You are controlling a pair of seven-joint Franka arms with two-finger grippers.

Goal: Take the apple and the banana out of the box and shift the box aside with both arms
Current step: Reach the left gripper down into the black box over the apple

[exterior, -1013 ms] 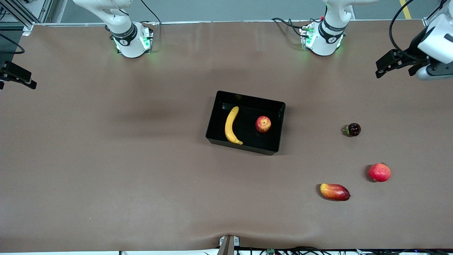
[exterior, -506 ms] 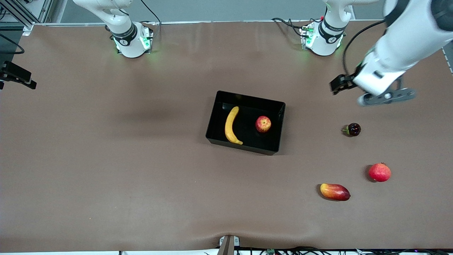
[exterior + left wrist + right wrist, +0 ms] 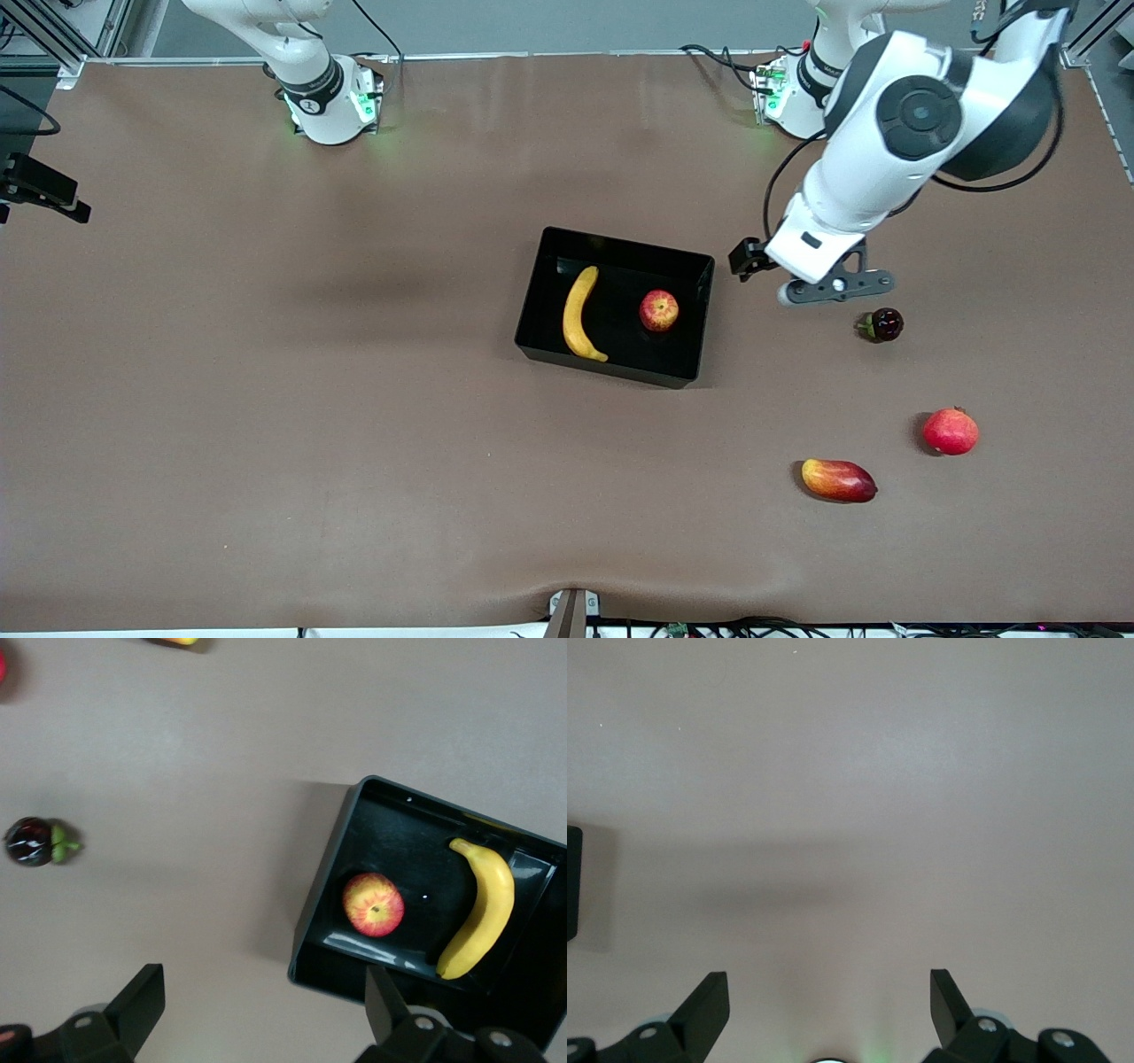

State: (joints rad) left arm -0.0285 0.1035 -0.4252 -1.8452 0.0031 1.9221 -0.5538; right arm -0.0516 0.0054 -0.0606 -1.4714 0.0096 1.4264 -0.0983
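The black box (image 3: 542, 292) stands mid-table. The yellow banana (image 3: 580, 315) and the small red-yellow apple (image 3: 659, 311) lie in it, apart from each other. My left gripper (image 3: 741, 260) is open and empty over bare table, just off the box's end wall toward the left arm's end. The left wrist view shows the box (image 3: 330, 904), apple (image 3: 373, 904) and banana (image 3: 483, 908) past the open left gripper (image 3: 263, 992). My right gripper (image 3: 828, 992) is open and empty over bare table and waits at the right arm's end (image 3: 49, 197).
A small dark purple fruit with a green stem (image 3: 884, 324) lies toward the left arm's end, close to the left hand. An all-red round fruit (image 3: 951, 431) and a red-yellow mango (image 3: 838, 480) lie nearer the front camera. The dark fruit also shows in the left wrist view (image 3: 29, 841).
My left arm has swung in from the table's left-arm end toward the box, its open gripper now beside the box's end wall. The right arm and all fruits have not moved.
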